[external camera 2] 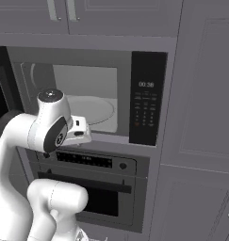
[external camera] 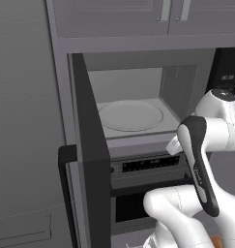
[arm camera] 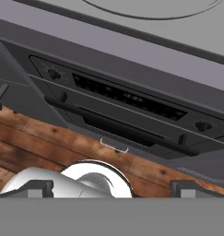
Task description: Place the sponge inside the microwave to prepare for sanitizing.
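One microwave [external camera: 138, 104] stands open just ahead of the pincer [arm camera: 111, 188], with one turntable [external camera: 131, 115] inside and one door [external camera: 90, 150] swung out to the pincer's left. One keypad [external camera 2: 146, 106] sits to its right. One oven [arm camera: 122, 108] lies below, with two knobs [arm camera: 54, 73] and one handle [arm camera: 118, 126].

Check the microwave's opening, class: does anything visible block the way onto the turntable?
Nothing visible does. The microwave door is swung wide open to the left, and the turntable lies bare in the pale interior. The arm's hand sits just below the opening, above the oven.
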